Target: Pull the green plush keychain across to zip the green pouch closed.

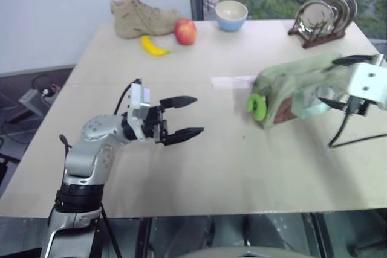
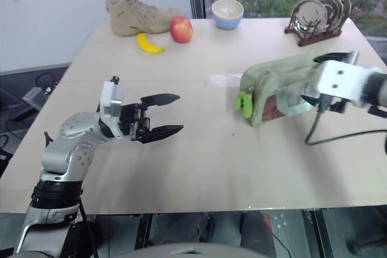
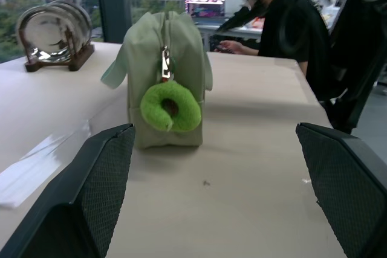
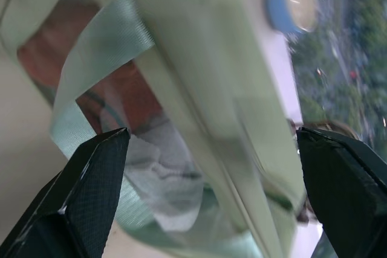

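In the eye view the left gripper (image 1: 187,115) hovers near the green pouch (image 1: 290,86), jaws released, while the right gripper (image 1: 338,83) straddles its far end unclenched; the left wrist view shows the green plush keychain (image 3: 170,107) hanging at the pouch's near end, untouched, so pulling likely remains

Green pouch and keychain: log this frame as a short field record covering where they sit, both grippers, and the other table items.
pouch: green pouch on the table, robot's right side, clear window showing reddish-brown contents
keychain: green plush keychain hanging at the pouch's end that faces the left gripper
left gripper: left gripper open, holding nothing, short of the keychain
right gripper: right gripper open, fingers either side of the pouch's far end
far edge: tan shoe, banana, apple, bowl, plate rack
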